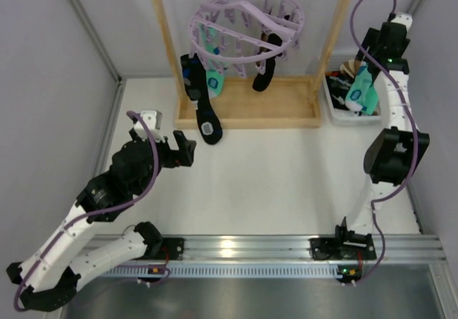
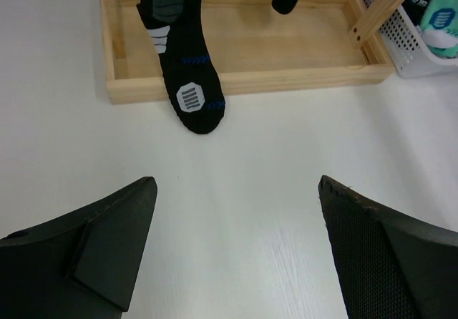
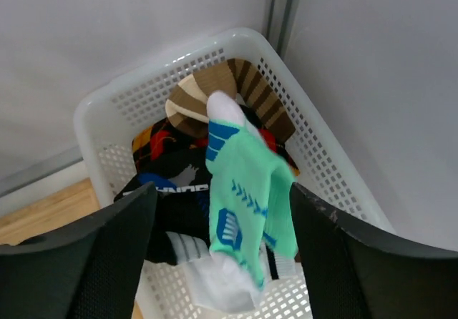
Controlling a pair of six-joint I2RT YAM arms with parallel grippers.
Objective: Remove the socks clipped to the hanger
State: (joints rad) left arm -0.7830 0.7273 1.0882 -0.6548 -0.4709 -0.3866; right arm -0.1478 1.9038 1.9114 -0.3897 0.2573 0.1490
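Note:
The lilac hanger [image 1: 243, 26] hangs from the wooden frame stand. Clipped to it are a long black sock [image 1: 203, 108], a mint sock [image 1: 214, 81] and a shorter black sock [image 1: 265, 72]. In the left wrist view the long black sock [image 2: 187, 76] hangs in front of the stand's base, its toe above the table. My left gripper [image 1: 189, 153] [image 2: 236, 190] is open and empty, well above the table in front of that sock. My right gripper [image 1: 374, 58] [image 3: 222, 190] is open above the white basket. A mint sock [image 3: 250, 190] [image 1: 360, 94] sits loose between its spread fingers, over the pile.
The wooden stand's base tray [image 1: 272, 104] [image 2: 286, 47] and posts stand at the back. The white mesh basket [image 1: 343, 115] [image 3: 143, 97] at the back right holds brown-striped, black and white cloth items. Walls close in on both sides.

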